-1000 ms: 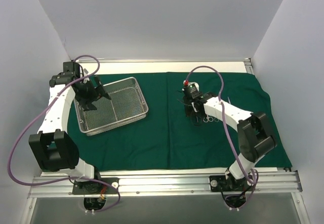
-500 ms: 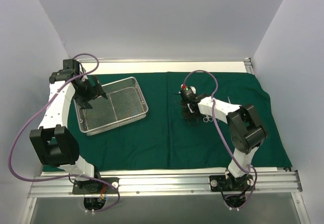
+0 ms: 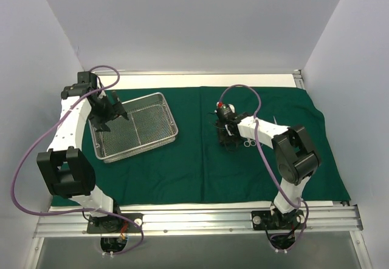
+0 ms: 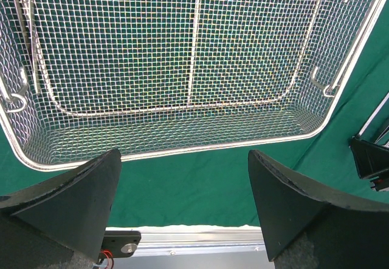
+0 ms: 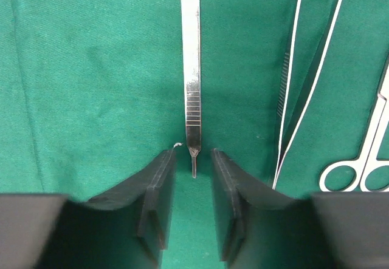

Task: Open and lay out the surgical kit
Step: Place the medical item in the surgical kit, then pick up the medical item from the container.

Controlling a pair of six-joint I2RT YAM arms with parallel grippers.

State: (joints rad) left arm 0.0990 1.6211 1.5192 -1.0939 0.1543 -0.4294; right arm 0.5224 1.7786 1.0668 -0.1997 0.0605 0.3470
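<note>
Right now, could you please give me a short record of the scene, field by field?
Cloth: dark green cloth, spread flat.
Tray: wire-mesh tray on the cloth's left part, a thin steel instrument inside along its left side.
Instruments: flat steel handle, tweezers and ring-handled clamps lying side by side on the cloth, right of centre.
Left gripper: open wide, over the tray's left end.
Right gripper: narrowly open, low over the cloth, jaws either side of the handle's end without touching it.
</note>
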